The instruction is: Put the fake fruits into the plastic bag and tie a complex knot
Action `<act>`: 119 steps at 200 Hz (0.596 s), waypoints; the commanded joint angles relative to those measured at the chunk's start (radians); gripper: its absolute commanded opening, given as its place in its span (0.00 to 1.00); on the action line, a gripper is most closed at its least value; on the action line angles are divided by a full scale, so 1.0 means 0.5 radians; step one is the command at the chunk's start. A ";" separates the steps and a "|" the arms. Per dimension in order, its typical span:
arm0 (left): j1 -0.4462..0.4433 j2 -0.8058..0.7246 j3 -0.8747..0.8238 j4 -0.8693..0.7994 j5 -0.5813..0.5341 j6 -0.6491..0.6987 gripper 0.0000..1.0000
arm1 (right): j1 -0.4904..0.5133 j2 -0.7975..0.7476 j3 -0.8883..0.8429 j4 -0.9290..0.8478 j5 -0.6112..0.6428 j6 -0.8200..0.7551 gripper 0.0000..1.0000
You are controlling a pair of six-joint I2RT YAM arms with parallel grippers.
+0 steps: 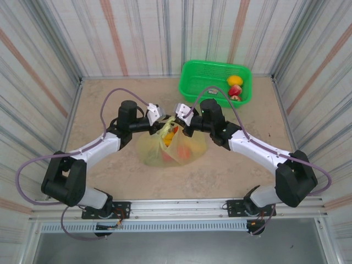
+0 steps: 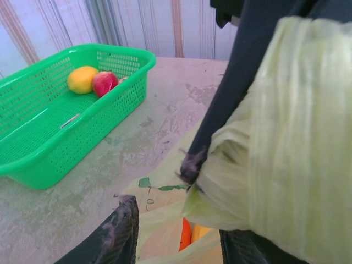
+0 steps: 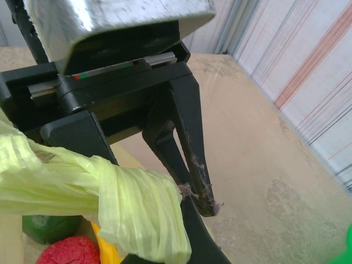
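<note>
Two arms meet over the plastic bag (image 1: 157, 154) of fake fruits (image 1: 175, 144) at centre frame: right end effector (image 1: 177, 114) closed, pinching the bag handle (image 3: 132, 203); left end effector (image 1: 159, 116), immediately left, half-open astride it.

No words or numbers I can read anywhere; small green print (image 2: 158, 187) on my plastic bag (image 2: 291, 137), too crumpled to make out; little pale tag (image 2: 70, 121) inside green basket (image 2: 82, 144), too small to read; red and green marks on strip (image 3: 93, 75), no letters.
</note>
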State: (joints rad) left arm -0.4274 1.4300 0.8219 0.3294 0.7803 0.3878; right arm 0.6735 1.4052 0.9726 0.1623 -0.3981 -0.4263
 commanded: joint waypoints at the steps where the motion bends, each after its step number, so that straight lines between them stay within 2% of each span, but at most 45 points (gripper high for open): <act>1: -0.002 -0.077 -0.027 0.075 0.139 -0.022 0.42 | -0.014 -0.017 0.057 -0.018 -0.008 0.042 0.00; 63: -0.004 -0.114 -0.015 0.033 0.235 -0.010 0.41 | -0.019 -0.001 0.073 -0.017 0.018 0.032 0.00; 119: 0.002 -0.095 0.031 0.039 0.222 -0.012 0.15 | -0.014 0.019 0.078 -0.041 -0.008 0.052 0.00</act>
State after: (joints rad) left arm -0.4236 1.4113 0.8219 0.3412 0.8516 0.3798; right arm 0.6716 1.4055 0.9730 0.1608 -0.3973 -0.4259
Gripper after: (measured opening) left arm 0.184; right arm 0.049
